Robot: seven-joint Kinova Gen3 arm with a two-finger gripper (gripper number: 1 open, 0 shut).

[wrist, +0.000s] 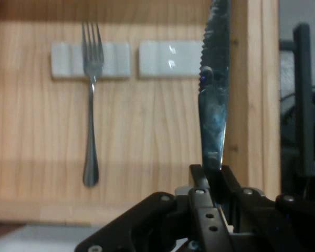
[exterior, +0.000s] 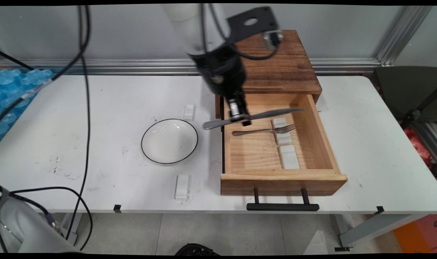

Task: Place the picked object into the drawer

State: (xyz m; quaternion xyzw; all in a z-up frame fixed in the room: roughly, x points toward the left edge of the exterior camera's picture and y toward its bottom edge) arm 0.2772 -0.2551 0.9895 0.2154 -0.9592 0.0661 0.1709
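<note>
Jaws clamped on a knife (exterior: pixel 254 117) over the open drawer (exterior: pixel 326 147), fork (exterior: pixel 265 131) inside, plate (exterior: pixel 169 141) at 9 o'clock on tabletop (exterior: pixel 96 118)

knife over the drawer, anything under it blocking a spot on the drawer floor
The knife is held above the open drawer. A fork lies beside it, tines on a white block; bare wood remains.

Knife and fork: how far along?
Done: fork lies in the open drawer, tines on a white block. In hand: gripper shut on knife, held above the drawer. Left: knife not set down. Plate sits bare on the table.
</note>
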